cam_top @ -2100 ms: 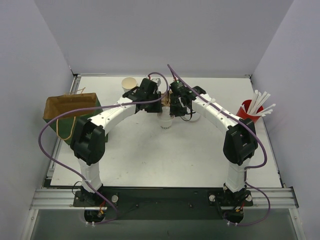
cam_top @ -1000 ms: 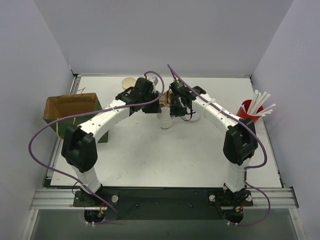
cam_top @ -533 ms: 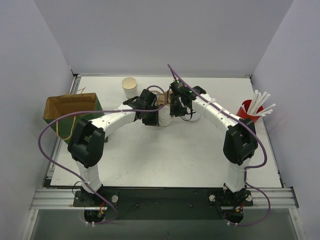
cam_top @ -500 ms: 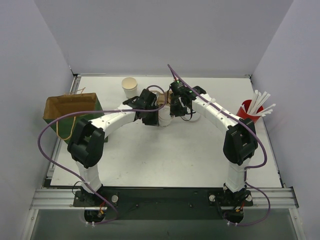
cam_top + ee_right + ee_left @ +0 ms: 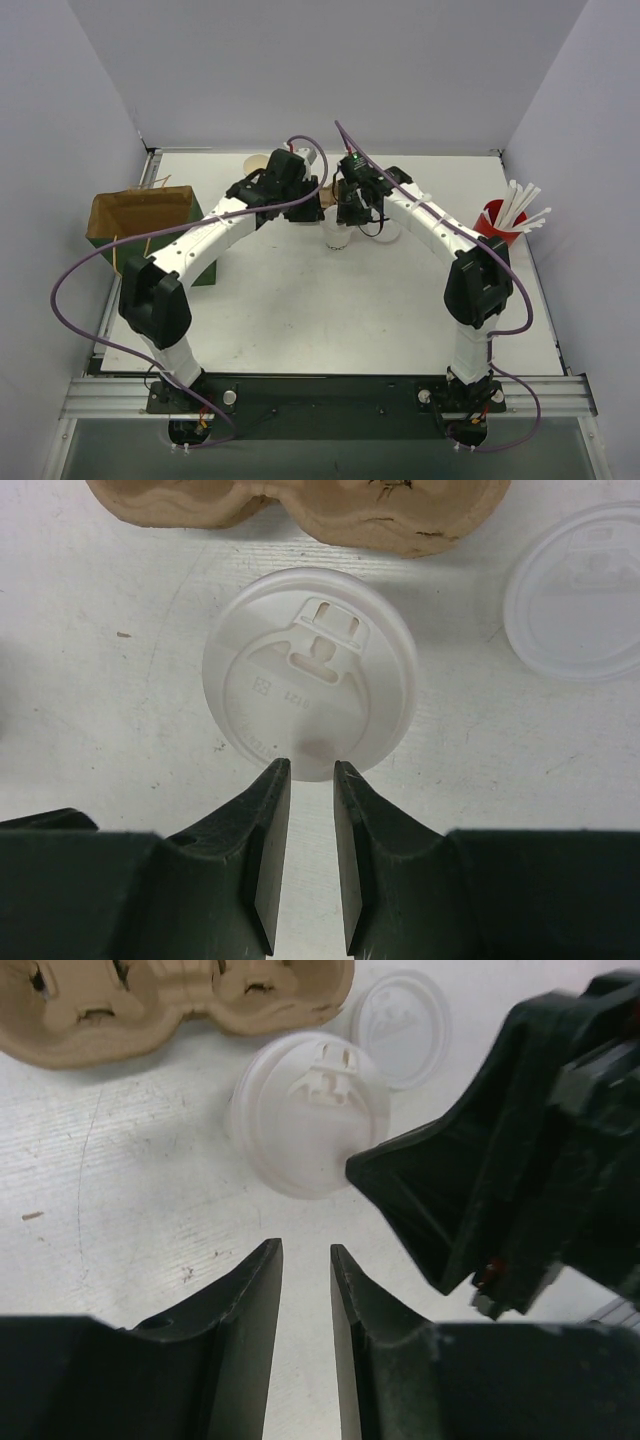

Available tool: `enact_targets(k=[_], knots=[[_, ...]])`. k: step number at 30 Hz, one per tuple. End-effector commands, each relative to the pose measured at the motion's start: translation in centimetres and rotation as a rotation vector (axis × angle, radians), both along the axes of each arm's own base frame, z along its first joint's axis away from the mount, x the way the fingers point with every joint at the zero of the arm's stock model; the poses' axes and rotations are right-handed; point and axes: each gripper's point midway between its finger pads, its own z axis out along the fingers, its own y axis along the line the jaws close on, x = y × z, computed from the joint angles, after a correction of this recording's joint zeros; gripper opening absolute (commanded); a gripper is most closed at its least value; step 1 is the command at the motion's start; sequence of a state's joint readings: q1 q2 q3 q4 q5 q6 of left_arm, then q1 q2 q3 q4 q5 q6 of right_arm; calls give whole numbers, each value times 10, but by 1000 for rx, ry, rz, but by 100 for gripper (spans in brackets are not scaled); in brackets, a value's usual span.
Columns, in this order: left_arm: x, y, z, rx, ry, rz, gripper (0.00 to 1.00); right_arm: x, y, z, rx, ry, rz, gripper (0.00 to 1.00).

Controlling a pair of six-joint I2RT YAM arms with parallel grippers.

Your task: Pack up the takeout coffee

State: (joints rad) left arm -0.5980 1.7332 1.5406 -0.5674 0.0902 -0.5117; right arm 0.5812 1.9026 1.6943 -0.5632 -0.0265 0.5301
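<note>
A takeout coffee cup [image 5: 337,238] with a whitish lid [image 5: 310,685] stands on the table in front of the brown cup carrier [image 5: 300,505]. A loose lid [image 5: 580,595] lies flat to its right. Another cup [image 5: 256,160], without a lid, peeks out behind the left arm at the back. My right gripper [image 5: 312,770] hovers over the near rim of the lidded cup, its jaws a narrow gap apart and nothing between them. My left gripper [image 5: 306,1252] is a little back from that cup [image 5: 310,1110], narrowly open and empty, over bare table.
A green paper bag [image 5: 140,212] stands open at the table's left edge. At the right edge is a red cup of white straws [image 5: 497,220]. In the left wrist view the right arm's black body [image 5: 520,1170] fills the right side, close to the lidded cup.
The left gripper, beside the lidded cup half a second ago, has risen and now covers most of the open cup. The right arm has barely moved.
</note>
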Motion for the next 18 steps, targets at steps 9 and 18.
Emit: enact_targets(k=[9, 18], knots=[[46, -15, 20, 31, -59, -6, 38, 12, -28, 20, -20, -41, -111, 24], [49, -18, -1, 44, -29, -13, 38, 24, -31, 4, -24, -9, -100, 23]])
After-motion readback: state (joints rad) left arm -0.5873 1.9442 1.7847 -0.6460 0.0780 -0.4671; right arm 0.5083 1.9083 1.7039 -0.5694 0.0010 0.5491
